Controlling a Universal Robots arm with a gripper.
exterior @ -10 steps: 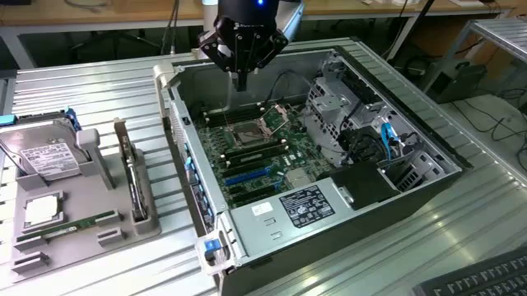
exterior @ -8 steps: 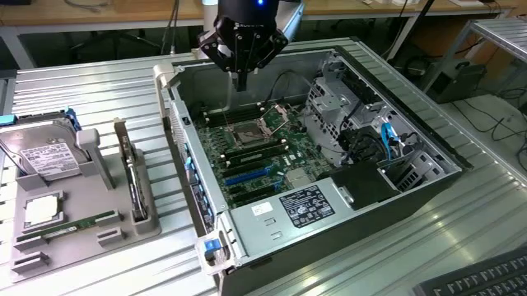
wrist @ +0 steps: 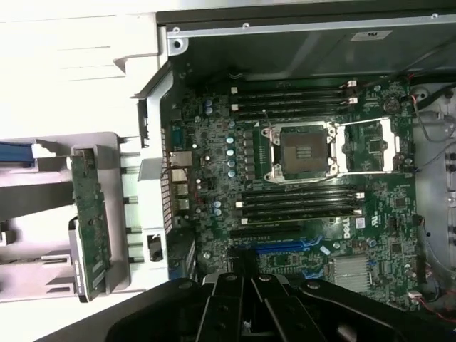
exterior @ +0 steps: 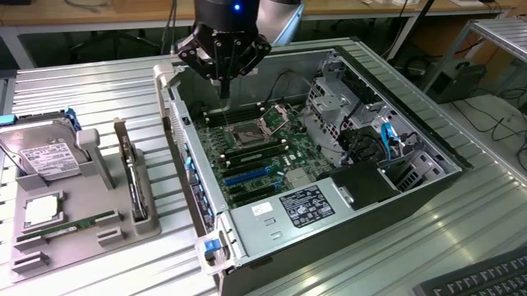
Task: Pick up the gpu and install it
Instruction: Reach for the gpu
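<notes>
A ribbed metal table [exterior: 82, 92] carries one open computer case [exterior: 395, 80], a grey steel box lying on its side with the interior facing up. Inside it lies one green motherboard [exterior: 272, 154] [wrist: 214, 164], with a square, empty processor socket [exterior: 247, 134] [wrist: 303, 149] framed in bright metal, two banks of long black memory slots on either side of the socket, and a blue expansion slot [wrist: 285, 249]. One boxy power supply [exterior: 305, 206] with a black label sits at the case's near end. Beside the case, on the exterior view's left, stands one grey moulded plastic tray [exterior: 95, 160] holding four parts. The first is one silver hard drive [exterior: 41, 154] with a white label, leaning tilted in its cradle. The gpu [exterior: 132, 179] [wrist: 91, 228] is the second: a thin flat card standing on its long edge in a slot of the tray, just beside the case wall. Its long axis runs near to far in the exterior view, roughly parallel to that wall. A silver bracket rises at its near end, and the wrist view shows its green circuit side. The others are one square silver processor chip [exterior: 41, 211] and one slim green RAM stick [exterior: 70, 225], both lying flat. The single dark gripper [exterior: 224, 92] [wrist: 244, 260] hangs over the far part of the motherboard, well apart from the gpu, its fingers drawn together into one narrow tip with nothing held.
</notes>
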